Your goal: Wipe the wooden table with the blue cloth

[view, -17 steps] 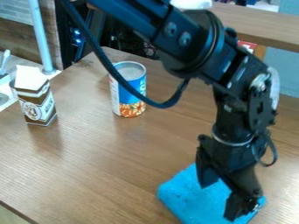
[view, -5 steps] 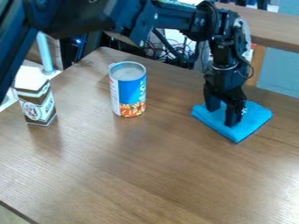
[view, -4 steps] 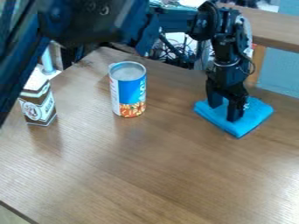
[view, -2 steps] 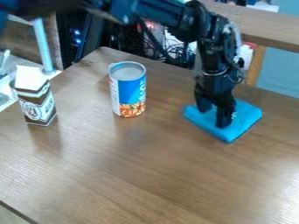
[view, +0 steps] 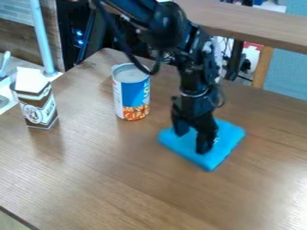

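The black gripper stands on a folded blue cloth right of the table's middle. Its fingers point down and are spread apart, with blue fabric showing between them, and their tips touch the cloth's top. The cloth lies flat, with one corner toward the front. Left of the gripper and a little farther back, an upright can with a blue and white label stands on the table, partly crossed at its top by the arm's cable.
A brown and white carton stands on the wooden table at the left. Behind it rises a light blue pole. A wooden ledge runs across the back right, and dark equipment and cables lie beyond the table.
From the front right, gripper and cloth first went to the back right. Since then both have moved left and somewhat toward the front. The can and carton have stayed in place.
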Available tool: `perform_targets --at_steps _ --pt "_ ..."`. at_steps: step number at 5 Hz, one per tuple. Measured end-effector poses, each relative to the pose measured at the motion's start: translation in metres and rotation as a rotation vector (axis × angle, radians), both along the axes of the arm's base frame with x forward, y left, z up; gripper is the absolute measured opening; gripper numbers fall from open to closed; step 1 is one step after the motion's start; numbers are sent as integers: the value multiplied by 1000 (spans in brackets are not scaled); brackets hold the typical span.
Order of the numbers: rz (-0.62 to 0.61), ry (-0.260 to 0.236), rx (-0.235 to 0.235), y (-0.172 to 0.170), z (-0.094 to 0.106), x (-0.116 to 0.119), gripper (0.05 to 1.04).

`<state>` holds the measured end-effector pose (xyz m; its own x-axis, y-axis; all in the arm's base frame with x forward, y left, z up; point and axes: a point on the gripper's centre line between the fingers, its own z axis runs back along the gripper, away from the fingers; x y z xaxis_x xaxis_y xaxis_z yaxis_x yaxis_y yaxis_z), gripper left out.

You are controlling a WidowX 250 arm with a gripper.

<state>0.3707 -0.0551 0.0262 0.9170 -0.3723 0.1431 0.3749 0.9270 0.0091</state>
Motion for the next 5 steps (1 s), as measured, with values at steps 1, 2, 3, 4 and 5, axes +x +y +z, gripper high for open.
perform_targets --at_steps 1,2,3,4,5 --pt "33 17 -2 1 -1 -34 1007" --pt "56 36 -5 -4 3 -67 1005" --pt "101 31 -21 -3 8 -89 1004" --pt "108 -7 -35 -4 20 -87 1003" --pt "94 -40 -68 -10 39 -76 1001"
